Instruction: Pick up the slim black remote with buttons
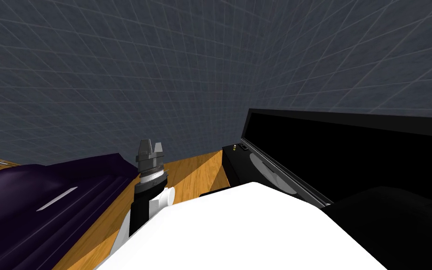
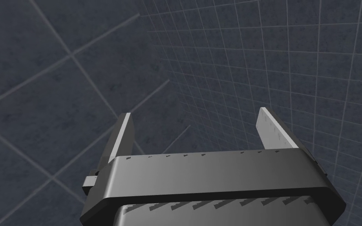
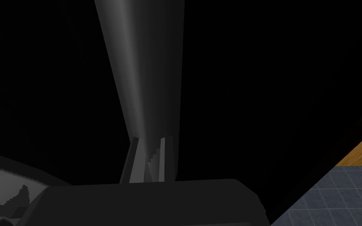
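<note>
Wood floor, grey tiled wall

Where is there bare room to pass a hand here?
The wood strip between the dark purple furniture and the black cabinet is bare, but the open left gripper stands at its far end. Tight: the cabinet top, with small things beside the black panel.

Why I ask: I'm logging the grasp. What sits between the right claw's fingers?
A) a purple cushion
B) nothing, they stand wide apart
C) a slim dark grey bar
C: the right claw is shut on a slim dark grey bar, likely the remote, which runs out past its fingers.
</note>
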Motion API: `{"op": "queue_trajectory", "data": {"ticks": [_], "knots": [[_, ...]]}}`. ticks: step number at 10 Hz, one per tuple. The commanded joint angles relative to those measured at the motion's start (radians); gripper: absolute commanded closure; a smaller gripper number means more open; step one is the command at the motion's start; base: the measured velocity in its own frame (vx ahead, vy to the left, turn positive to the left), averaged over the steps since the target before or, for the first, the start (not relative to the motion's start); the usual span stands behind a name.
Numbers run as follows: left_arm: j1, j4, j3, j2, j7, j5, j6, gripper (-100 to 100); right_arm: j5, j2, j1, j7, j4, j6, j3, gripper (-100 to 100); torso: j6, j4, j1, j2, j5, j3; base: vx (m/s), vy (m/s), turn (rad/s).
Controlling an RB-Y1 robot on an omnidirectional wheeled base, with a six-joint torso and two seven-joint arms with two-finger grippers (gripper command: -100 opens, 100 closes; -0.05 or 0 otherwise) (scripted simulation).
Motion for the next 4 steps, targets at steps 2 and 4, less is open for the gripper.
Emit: {"op": "queue_trajectory", "data": {"ticks": [2,4], "knots": [[0.000,0.000,0.000,0.000,0.000,0.000,0.000,0,-0.001,-0.022,0.018,-0.009,-0.043,0.012,0.004,100,0.000,0.000,0.000,0.000,0.000,0.000,0.008,0.016,-0.012],[0.000,0.000,0.000,0.000,0.000,0.000,0.000,0,-0.001,-0.017,0.013,-0.006,-0.029,0.006,0.003,0,-0.001,0.000,-0.002,0.000,-0.001,0.000,0.000,0.000,0.000]]}}
